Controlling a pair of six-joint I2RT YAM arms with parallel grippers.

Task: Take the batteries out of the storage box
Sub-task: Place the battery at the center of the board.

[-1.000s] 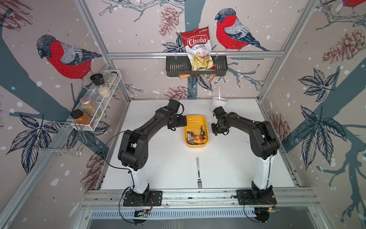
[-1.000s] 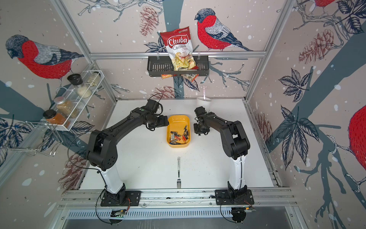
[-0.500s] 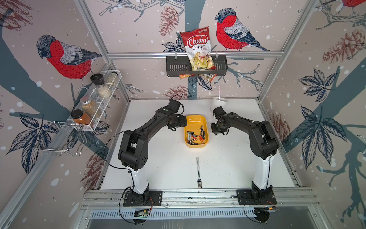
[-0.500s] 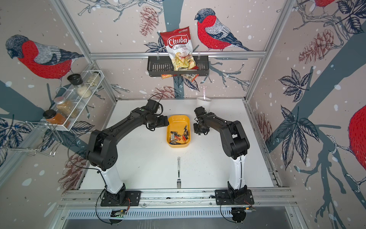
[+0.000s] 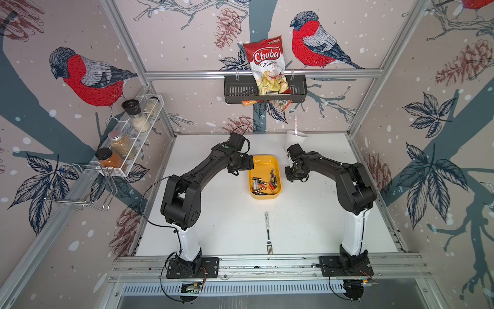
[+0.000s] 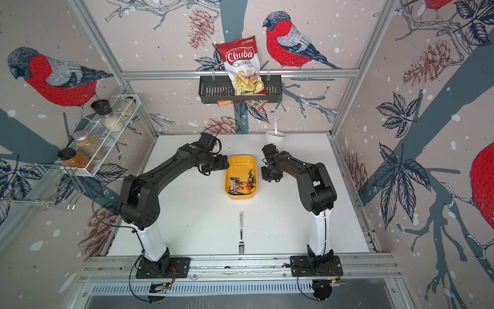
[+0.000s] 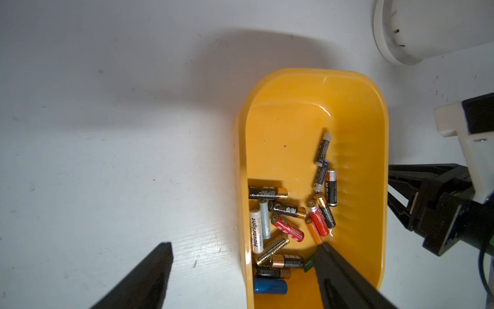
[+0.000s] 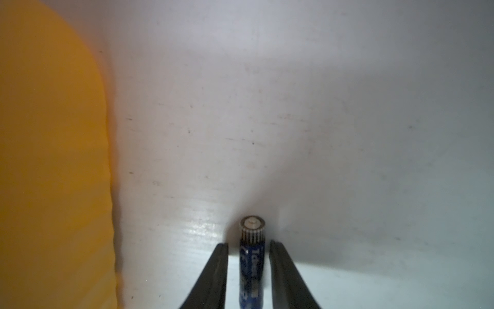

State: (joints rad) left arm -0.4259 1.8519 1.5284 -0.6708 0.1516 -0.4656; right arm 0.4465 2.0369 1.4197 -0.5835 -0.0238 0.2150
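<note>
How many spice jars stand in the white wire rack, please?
4, in a row along the rack: an orange-filled jar nearest, then a silver-lidded jar, a black-capped jar, and a pale jar farthest back. Others may hide behind them.

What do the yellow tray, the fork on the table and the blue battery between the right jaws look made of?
Shallow yellow tray: glossy moulded plastic, going by its highlights and rounded corners.
Long silver fork: probably metal; silvery, with thin tines.
Blue cylindrical battery: printed wrap over, apparently, a metal can; a bare silvery end cap shows.
</note>
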